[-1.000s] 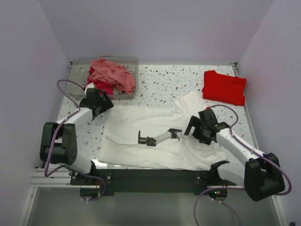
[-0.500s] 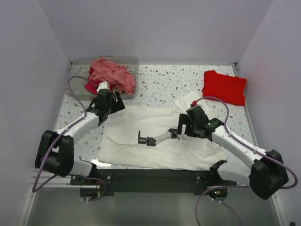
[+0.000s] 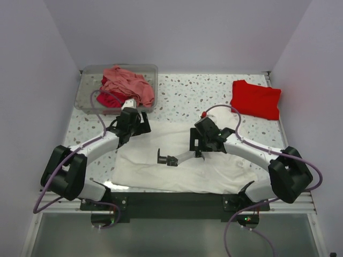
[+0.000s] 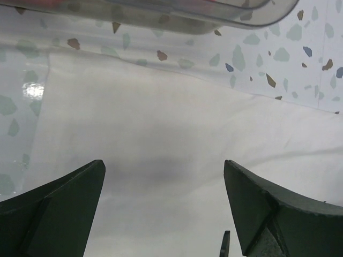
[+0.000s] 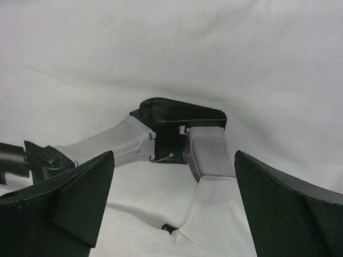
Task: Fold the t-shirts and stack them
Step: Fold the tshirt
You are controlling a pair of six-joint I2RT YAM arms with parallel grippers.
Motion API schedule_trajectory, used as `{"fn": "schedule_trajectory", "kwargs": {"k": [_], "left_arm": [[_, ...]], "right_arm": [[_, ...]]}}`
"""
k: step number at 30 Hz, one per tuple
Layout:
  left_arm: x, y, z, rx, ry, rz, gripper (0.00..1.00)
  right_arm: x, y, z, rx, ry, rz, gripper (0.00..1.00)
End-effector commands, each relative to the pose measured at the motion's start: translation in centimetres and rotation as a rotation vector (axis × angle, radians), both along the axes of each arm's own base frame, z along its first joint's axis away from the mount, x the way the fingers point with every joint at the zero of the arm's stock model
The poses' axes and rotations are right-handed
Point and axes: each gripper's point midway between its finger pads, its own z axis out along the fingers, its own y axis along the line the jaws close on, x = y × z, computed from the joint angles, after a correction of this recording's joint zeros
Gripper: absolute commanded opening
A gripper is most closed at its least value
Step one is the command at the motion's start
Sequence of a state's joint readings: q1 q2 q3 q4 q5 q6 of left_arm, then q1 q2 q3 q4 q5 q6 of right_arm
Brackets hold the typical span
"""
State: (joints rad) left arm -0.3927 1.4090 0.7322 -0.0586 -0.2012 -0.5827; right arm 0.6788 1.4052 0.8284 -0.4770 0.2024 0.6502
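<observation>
Two grippers are being held over the white t-shirt [image 3: 155,166], which is lying spread flat on the near middle of the speckled table [image 3: 182,91]. The left gripper [image 4: 163,167] is being held with its fingers wide apart above the shirt's far left corner. Plain cloth is showing between them and nothing is being gripped. The shirt's far edge is being seen just beyond the fingertips. The right gripper [image 5: 174,156] is likewise being held wide open, over the shirt's middle, and nothing is being clasped by it. Between and just beyond its fingers, a white-and-black jointed robot arm is being shown printed on the cloth. Whether either gripper is touching the cloth cannot be told.

The left arm is being stretched forward and inward from its base, low over the table. The right arm is being reached inward in a bent arc, with its wrist tilted down toward the shirt.

A crumpled salmon-pink t-shirt [image 3: 127,83] and a crimson one [image 3: 110,99] are being held in the clear bin [image 3: 86,92] at the far left corner. A bright red t-shirt [image 3: 256,99] is lying folded at the far right, well apart from both grippers.
</observation>
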Motion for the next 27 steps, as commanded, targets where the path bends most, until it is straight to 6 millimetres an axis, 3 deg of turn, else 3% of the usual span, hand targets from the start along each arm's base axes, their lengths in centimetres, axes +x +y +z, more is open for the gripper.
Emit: {"fn": "schedule_trajectory", "kwargs": {"k": [1, 5, 12, 17, 27], "left_arm": [[0.9, -2.0, 0.5, -0.027, -0.057, -0.032, 0.98], [0.4, -2.5, -1.2, -0.027, -0.020, -0.049, 0.98], [-1.3, -1.4, -4.5, -0.001, 0.060, -0.014, 0.98], [-2.1, -1.2, -5.3, 0.001, 0.079, -0.016, 0.98], [-6.3, 1.0, -6.9, 0.025, 0.141, 0.008, 0.98]], "right_arm": [[1.7, -0.9, 1.0, -0.090, -0.092, -0.039, 0.97], [1.1, -2.0, -0.8, -0.162, -0.059, -0.065, 0.97], [-0.1, -2.2, -3.0, -0.173, -0.006, -0.085, 0.97], [-1.8, -2.3, -4.9, -0.158, 0.054, -0.088, 0.97], [-6.2, -3.8, -7.5, -0.168, 0.170, -0.085, 0.97]]}}
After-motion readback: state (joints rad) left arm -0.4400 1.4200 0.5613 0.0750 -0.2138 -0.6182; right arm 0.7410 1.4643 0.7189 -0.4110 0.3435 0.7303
